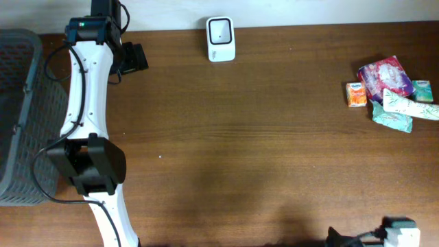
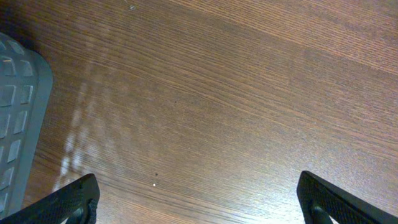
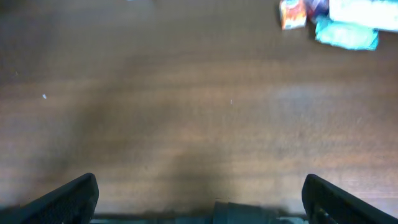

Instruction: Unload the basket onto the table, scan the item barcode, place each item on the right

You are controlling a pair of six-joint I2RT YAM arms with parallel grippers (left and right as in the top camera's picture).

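**Inspector A:** State of the end effectors?

**Inspector B:** The left gripper (image 2: 198, 200) has its jaws spread wide with nothing between them. It is over bare wood beside the grey basket (image 1: 17, 116) at the tabletop's (image 1: 240, 137) left edge. The right gripper (image 3: 199, 198) is equally wide and empty, at the near edge towards the right corner.

**Inspector A:** Location of the goods?

**Inspector B:** They are clustered at the right edge, towards the far corner. There is a small orange carton (image 1: 356, 95) with a pink packet (image 1: 384, 75) just beside it. A white-and-green packet (image 1: 410, 104) lies partly over a teal packet (image 1: 392, 118). All are well apart from both grippers.

**Inspector A:** The scanner?

**Inspector B:** The white scanner (image 1: 221, 39) is at the far edge, near its middle, with its dark window in view from overhead.

**Inspector A:** Any legible markings?

**Inspector B:** The carton carries print, but it is too small to read. The packet patterns are too blurred to give a brand
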